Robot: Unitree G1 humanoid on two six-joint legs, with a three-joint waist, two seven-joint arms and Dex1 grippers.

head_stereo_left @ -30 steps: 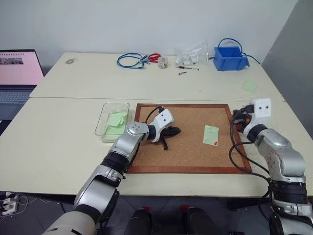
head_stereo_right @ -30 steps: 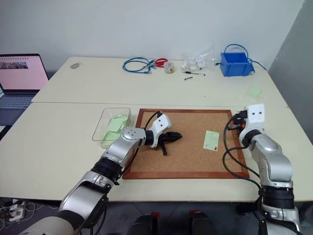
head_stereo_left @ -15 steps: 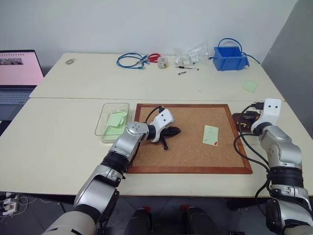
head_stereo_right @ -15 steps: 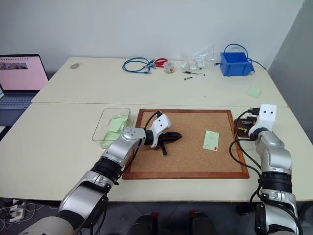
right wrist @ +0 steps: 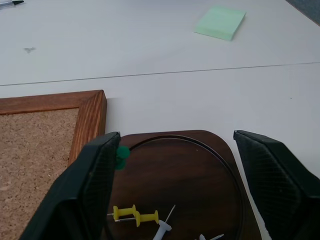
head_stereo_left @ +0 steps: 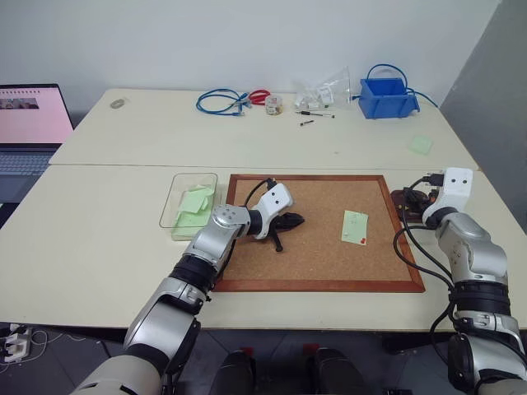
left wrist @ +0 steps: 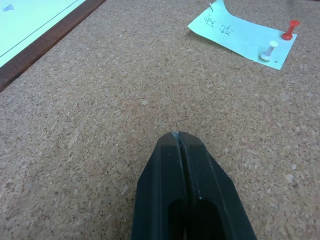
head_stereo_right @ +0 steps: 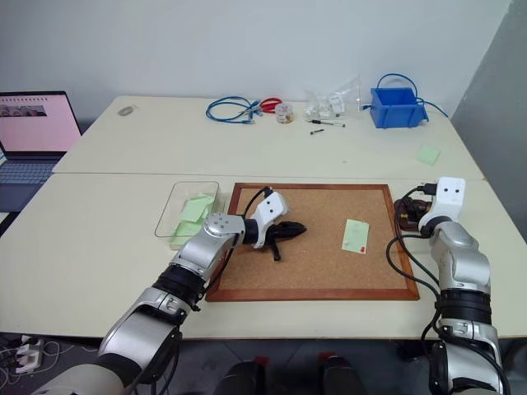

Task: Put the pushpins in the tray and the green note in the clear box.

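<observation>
The pale green note (head_stereo_left: 355, 226) lies on the cork board, held by a red pushpin (left wrist: 289, 31) and a white pin (left wrist: 268, 50). My left gripper (left wrist: 175, 135) rests shut and empty on the cork, short of the note. The dark brown tray (right wrist: 180, 170) sits just right of the board. My right gripper (right wrist: 176, 136) hangs open over it, with nothing between its fingers. A green pushpin (right wrist: 121, 156) sits at the tray's rim, against one finger. Yellow and white pins lie in the tray. The clear box (head_stereo_left: 169, 216), left of the board, holds green papers.
The cork board's wooden frame (head_stereo_left: 321, 285) lies between my arms. A brighter green paper pad (right wrist: 220, 22) lies beyond the tray. Along the far edge are a blue bin (head_stereo_left: 387, 97), a blue cable (head_stereo_left: 221, 102), scissors and clear bags. A laptop (head_stereo_left: 29, 123) stands far left.
My right gripper has moved right from the board's edge to above the tray and opened. The left arm has stayed put.
</observation>
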